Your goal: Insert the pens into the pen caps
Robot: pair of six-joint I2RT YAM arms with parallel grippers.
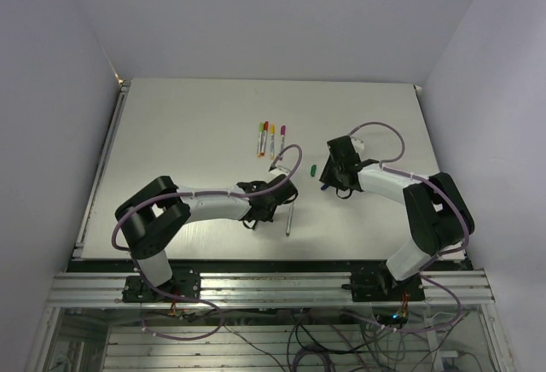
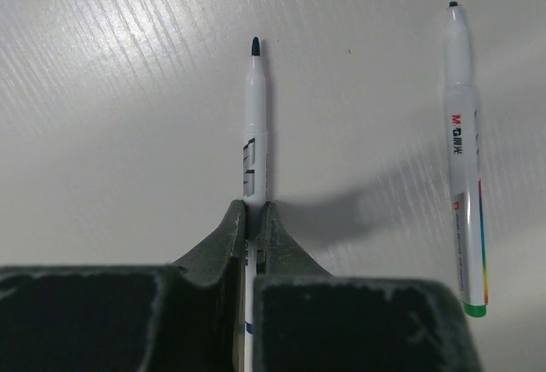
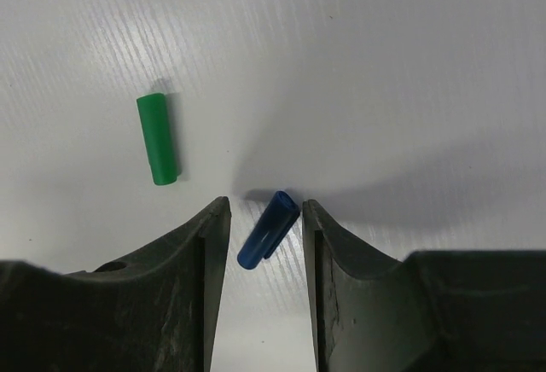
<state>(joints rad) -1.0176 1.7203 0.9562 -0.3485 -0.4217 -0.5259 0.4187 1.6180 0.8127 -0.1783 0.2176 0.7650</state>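
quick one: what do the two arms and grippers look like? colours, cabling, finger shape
Both match: the left arm and right arm have white links between chunky black joint housings, each trailed by a looping purple cable. The left gripper and right gripper carry matte dark fingers tapering to blunt tips. No markings visible.

The loose pen (image 2: 463, 159) lying to the right of the left gripper (image 2: 253, 212) bears a red "M&G" mark on its white barrel. Small dark characters follow it, too fine to read. The held pen (image 2: 255, 120), clamped in that gripper, shows black printed strokes that are partly hidden and illegible.
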